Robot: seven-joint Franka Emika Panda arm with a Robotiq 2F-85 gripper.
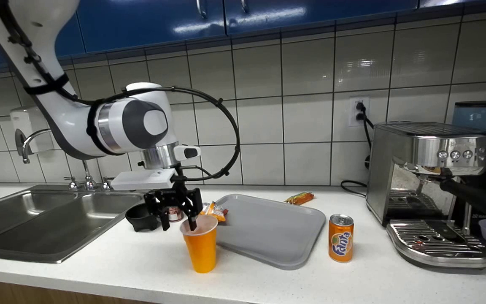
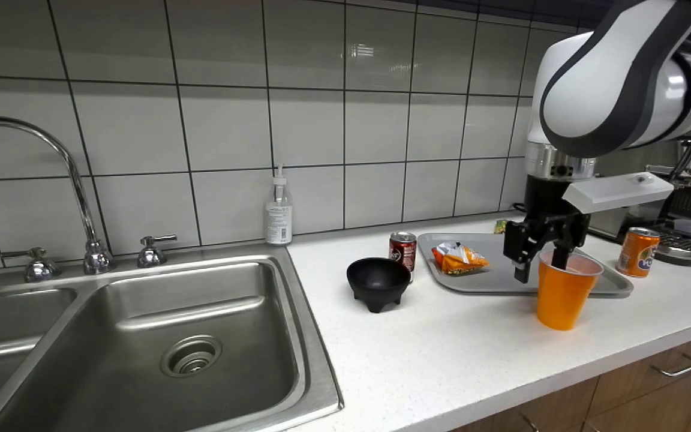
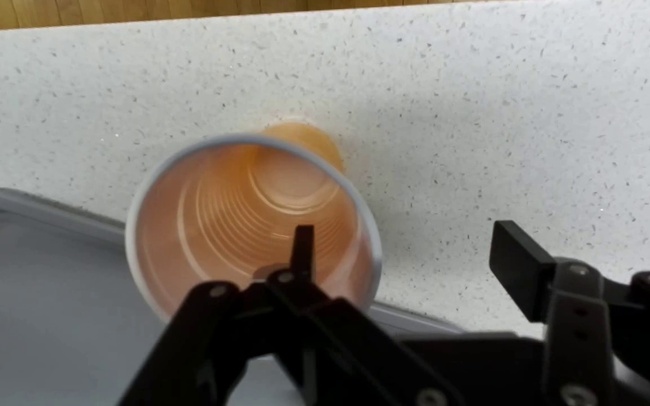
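Note:
An orange plastic cup with a white rim (image 1: 202,253) stands on the counter in both exterior views (image 2: 564,300). My black gripper (image 1: 179,227) points down over it with its fingers apart. In the wrist view, one finger of the gripper (image 3: 407,234) reaches inside the mouth of the cup (image 3: 218,208). The other finger is outside, beyond the rim. The rim lies between the two fingers, and gaps show on both sides of it. The cup looks empty inside. The grey tray (image 1: 268,232) lies right behind the cup.
An orange snack packet (image 2: 458,259) lies on the tray; another packet (image 1: 300,198) lies at its far edge. A Fanta can (image 1: 341,240), an espresso machine (image 1: 428,177), a black bowl (image 2: 377,279), a dark red can (image 2: 402,249) and a sink (image 2: 213,336) stand around. The counter's front edge is near.

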